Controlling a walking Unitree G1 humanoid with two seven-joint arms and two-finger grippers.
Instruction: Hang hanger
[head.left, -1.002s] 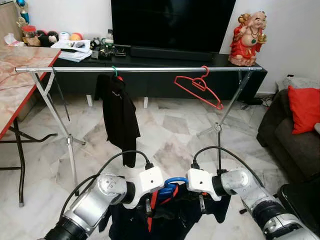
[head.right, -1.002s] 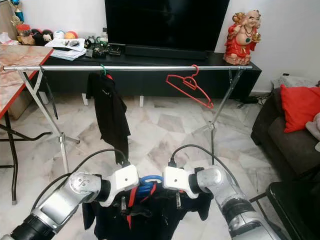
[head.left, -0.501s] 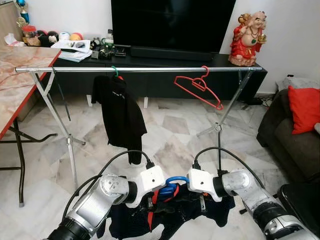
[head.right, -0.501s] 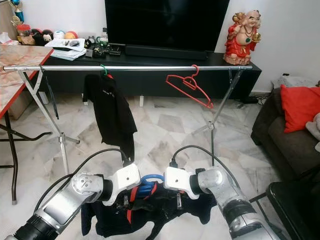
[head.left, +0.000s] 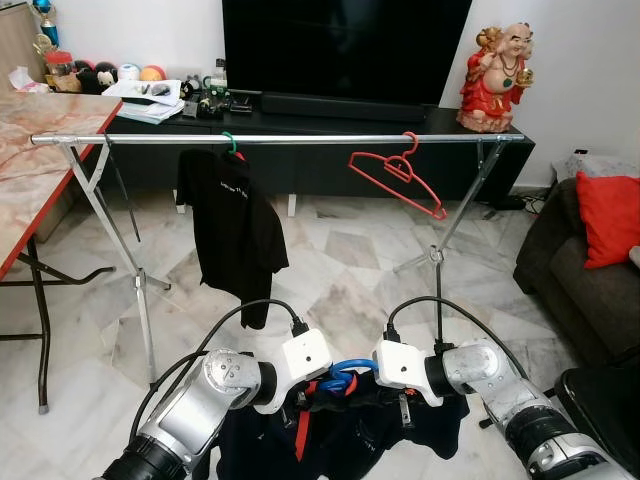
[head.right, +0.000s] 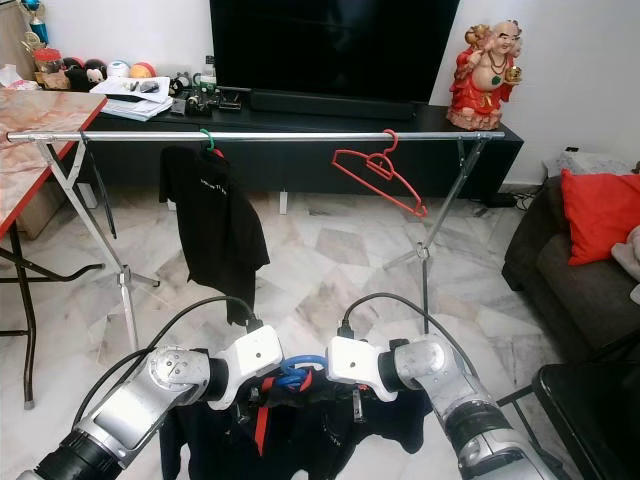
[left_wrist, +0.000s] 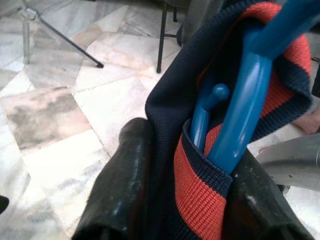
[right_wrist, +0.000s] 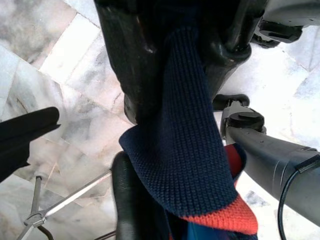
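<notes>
A blue hanger (head.left: 343, 372) carrying a navy shirt (head.left: 350, 435) with red trim hangs low in front of me, between my two grippers. My left gripper (left_wrist: 185, 200) is shut on the shirt's collar beside the blue hanger's neck (left_wrist: 245, 110). My right gripper (right_wrist: 180, 75) is shut on a fold of the same navy fabric. Beyond stands a silver clothes rail (head.left: 300, 139) at about chest height. On it hang a black shirt (head.left: 232, 230) on a green hanger at the left and a bare red hanger (head.left: 398, 178) at the right.
A marble-topped table (head.left: 40, 150) stands at the left. A dark sofa with a red cushion (head.left: 608, 218) is at the right. Behind the rail are a black TV stand (head.left: 330, 160) and a red figurine (head.left: 495, 78). The rail's legs (head.left: 140, 290) splay onto the marble floor.
The black shirt on the rail has swung and turned more face-on. My grippers have stayed in about the same place, still holding the navy shirt.
</notes>
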